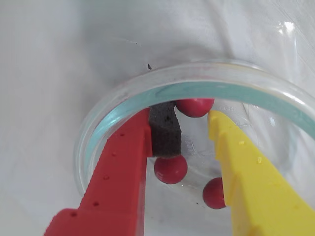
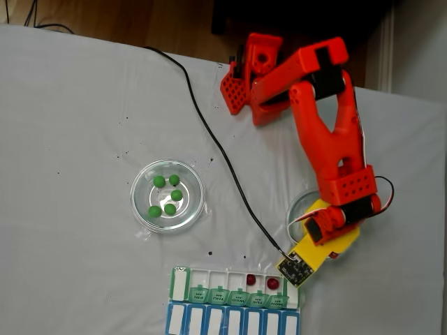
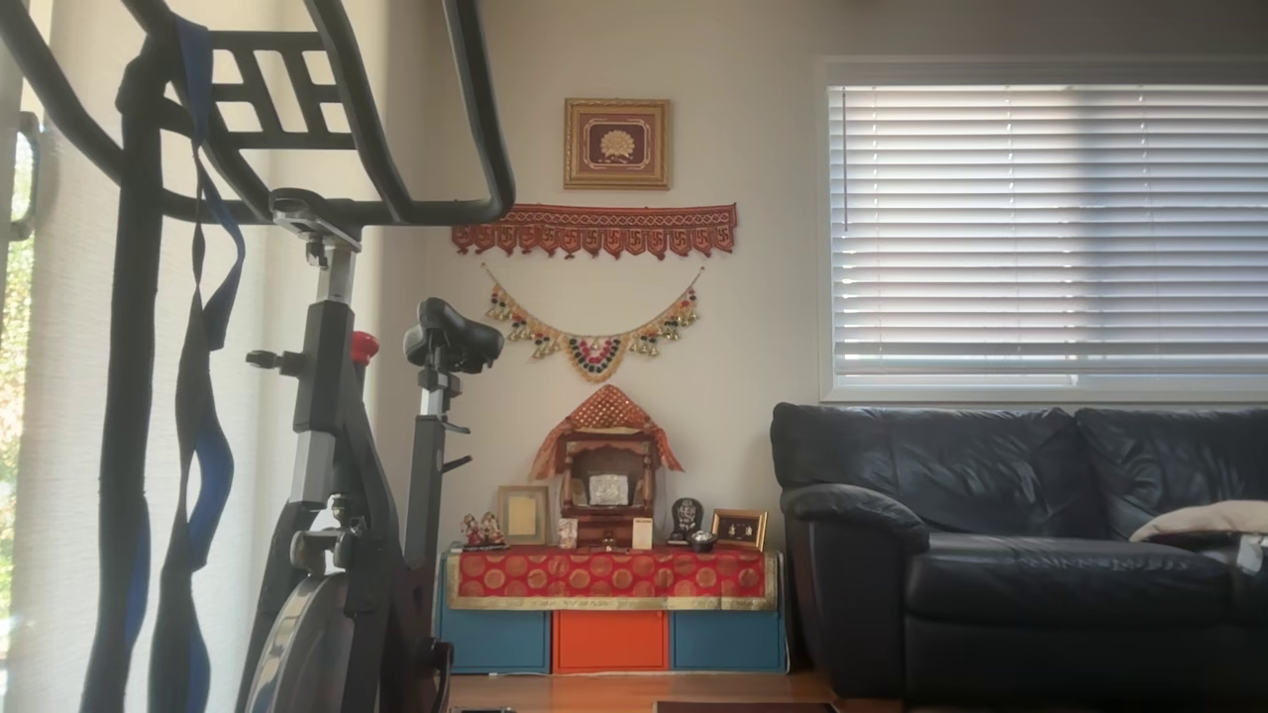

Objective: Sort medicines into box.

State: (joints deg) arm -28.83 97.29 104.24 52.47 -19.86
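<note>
In the wrist view my gripper point(image 1: 193, 117) reaches into a round clear glass dish point(image 1: 106, 125). Its red finger carries a black foam pad point(image 1: 165, 130), and the yellow finger point(image 1: 246, 167) stands opposite. A dark red medicine ball point(image 1: 195, 105) sits between the tips against the dish's far wall, touched on both sides. Two more red balls point(image 1: 170, 169) point(image 1: 214, 193) lie on the dish floor below the fingers. In the fixed view the box point(image 2: 183, 284) lies at the bottom edge with two red balls point(image 2: 251, 279) point(image 2: 272, 283) in open compartments. Several green balls point(image 2: 170, 195) sit in another glass dish point(image 2: 143, 209).
In the fixed view the red arm point(image 2: 335, 146) reaches down from its base at the top, and its wrist covers the right-hand dish point(image 2: 299, 204). A black cable point(image 2: 209, 136) crosses the white cloth. A blue-framed white-lidded row point(image 2: 234, 322) lies just below the box. The other view shows a living room.
</note>
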